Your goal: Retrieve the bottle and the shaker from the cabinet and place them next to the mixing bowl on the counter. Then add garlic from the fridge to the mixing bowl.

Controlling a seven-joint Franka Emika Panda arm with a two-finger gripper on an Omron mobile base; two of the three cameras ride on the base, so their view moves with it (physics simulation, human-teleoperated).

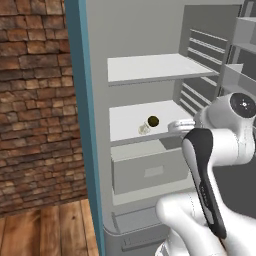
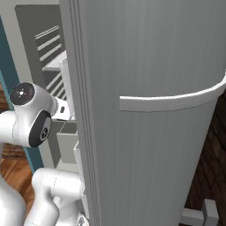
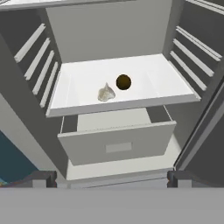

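One fridge [image 1: 95,100], two white shelves [image 1: 150,67], one drawer [image 3: 116,146], one garlic bulb [image 3: 105,93], one dark round item [image 3: 124,82].

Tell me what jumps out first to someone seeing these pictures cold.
The open fridge, teal outside and pale grey inside, takes the eye first. On its middle white shelf, a pale garlic bulb sits near the front edge beside a small dark brown ball, above a drawer. The open claw faces the fridge interior, holding nothing.

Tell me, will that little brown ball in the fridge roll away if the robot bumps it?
Probably. The brown ball looks round and sits loose on a smooth white shelf, so a nudge could send it rolling. The lumpy garlic beside it would likely stay put.
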